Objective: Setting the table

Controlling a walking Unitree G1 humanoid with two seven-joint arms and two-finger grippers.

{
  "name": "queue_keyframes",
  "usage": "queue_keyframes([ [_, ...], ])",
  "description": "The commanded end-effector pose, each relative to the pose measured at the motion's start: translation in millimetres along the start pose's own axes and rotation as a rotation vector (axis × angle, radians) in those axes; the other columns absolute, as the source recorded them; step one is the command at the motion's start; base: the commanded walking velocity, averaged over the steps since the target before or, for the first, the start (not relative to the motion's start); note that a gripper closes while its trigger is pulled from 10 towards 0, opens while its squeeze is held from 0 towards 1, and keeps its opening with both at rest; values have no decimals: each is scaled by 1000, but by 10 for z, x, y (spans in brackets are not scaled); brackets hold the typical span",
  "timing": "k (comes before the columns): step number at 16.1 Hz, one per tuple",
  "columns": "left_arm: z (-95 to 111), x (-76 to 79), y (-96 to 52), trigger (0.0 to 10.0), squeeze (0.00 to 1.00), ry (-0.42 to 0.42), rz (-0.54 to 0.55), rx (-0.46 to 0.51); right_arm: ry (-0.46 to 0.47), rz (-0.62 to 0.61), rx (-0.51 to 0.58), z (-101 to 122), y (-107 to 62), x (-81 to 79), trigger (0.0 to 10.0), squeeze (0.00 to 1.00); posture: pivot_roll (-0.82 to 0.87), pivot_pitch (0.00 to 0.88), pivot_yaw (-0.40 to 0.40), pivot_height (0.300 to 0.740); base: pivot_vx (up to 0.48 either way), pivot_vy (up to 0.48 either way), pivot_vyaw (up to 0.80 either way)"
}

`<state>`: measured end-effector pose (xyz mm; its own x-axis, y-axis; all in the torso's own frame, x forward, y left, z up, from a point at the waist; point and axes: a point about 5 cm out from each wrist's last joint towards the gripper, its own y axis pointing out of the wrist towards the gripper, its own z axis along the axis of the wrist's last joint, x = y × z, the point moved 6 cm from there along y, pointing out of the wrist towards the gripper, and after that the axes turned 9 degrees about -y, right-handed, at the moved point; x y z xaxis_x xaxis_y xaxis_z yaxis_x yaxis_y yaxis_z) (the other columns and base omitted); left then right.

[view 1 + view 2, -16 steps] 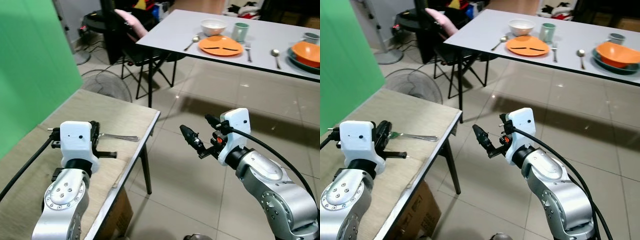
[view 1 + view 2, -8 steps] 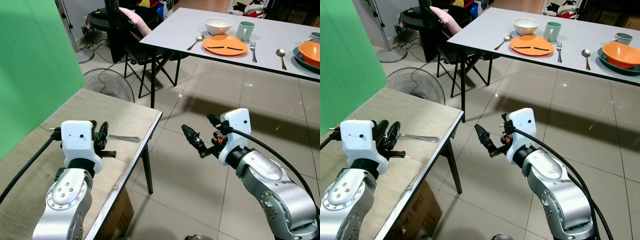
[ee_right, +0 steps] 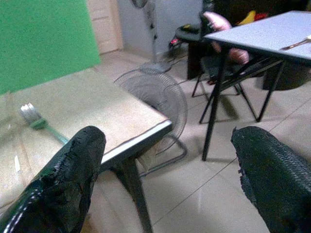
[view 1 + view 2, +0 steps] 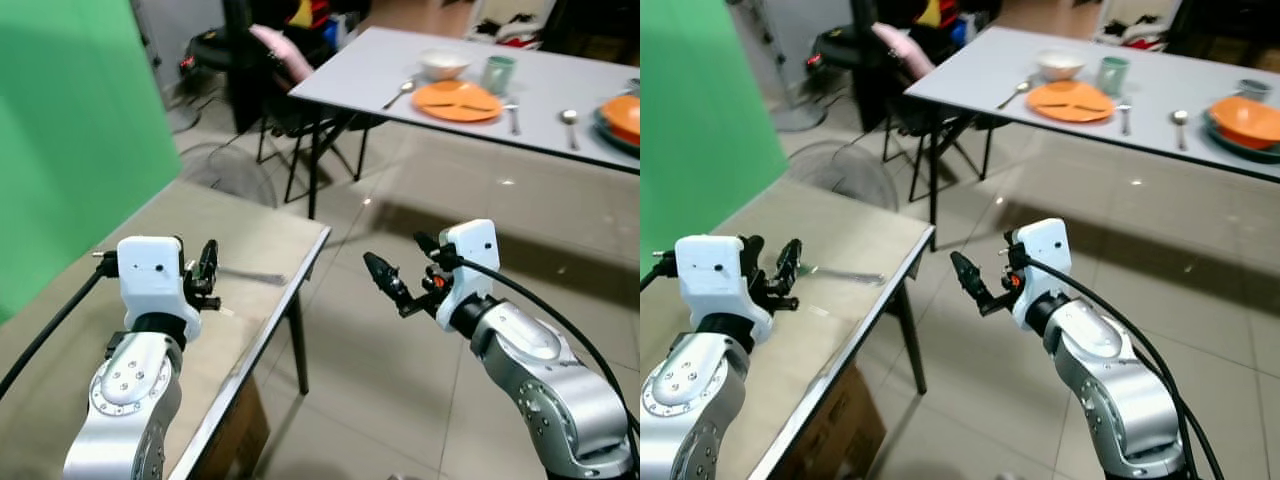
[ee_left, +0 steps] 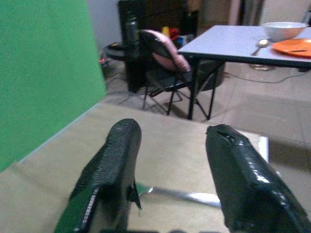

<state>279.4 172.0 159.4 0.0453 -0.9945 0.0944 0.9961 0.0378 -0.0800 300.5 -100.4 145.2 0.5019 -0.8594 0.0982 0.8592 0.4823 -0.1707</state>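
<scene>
Green screen (image 4: 70,120) stands as the biggest surface, rising on the far side of the left gripper (image 4: 207,275) from the robot's right. Next comes the long grey dining table (image 4: 1260,150), well beyond both grippers across the tiled floor (image 4: 1200,300); on it lie an orange plate (image 4: 1070,101), a white bowl (image 4: 1060,65), a green mug (image 4: 1113,74), a few spoons and a fork, and a second orange bowl (image 4: 1243,107) on a dark plate at its far end. A black chair with a pink cushion (image 4: 280,55) sits at that table's near corner, and a floor fan (image 4: 840,178) stands on the tiles between the two tables.

The beige side table (image 4: 270,225) lies under the left gripper. That pincer hovers well above its top with its two black fingers (image 5: 116,160) spread apart and nothing between them. A piece of cutlery with a green handle (image 5: 182,195) lies flat on the beige top directly below and just ahead of those fingers; blur makes it hard to be sure, but the right wrist view suggests a fork.

The right gripper (image 4: 405,272) hangs in the air over the floor, beside the side table's edge and well apart from the cutlery, its fingers (image 3: 73,179) parted wide and empty.
</scene>
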Motion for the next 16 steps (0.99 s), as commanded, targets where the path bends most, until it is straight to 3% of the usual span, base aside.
queue_keyframes([
  [1,15,-13,15,10000,1000,10,3,6,-5,-13,4,4,5,27,10000,0,-55,0,46,740,416,0,0],
  [9,-17,14,15,10000,1000,13,-6,-5,-30,3,0,-3,7,14,10000,0,-59,0,45,740,414,0,0],
  [12,-8,-16,-35,10000,1000,18,13,-1,-96,127,-9,0,33,-135,10000,0,-48,0,29,740,377,0,533],
  [15,4,-26,-118,10000,988,-5,18,12,-124,242,-11,-5,24,-266,10000,0,-34,0,15,740,0,0,800],
  [16,-6,-13,-152,10000,780,-1,12,10,-132,268,-15,-13,21,-292,10000,0,-33,0,14,740,0,0,800],
])
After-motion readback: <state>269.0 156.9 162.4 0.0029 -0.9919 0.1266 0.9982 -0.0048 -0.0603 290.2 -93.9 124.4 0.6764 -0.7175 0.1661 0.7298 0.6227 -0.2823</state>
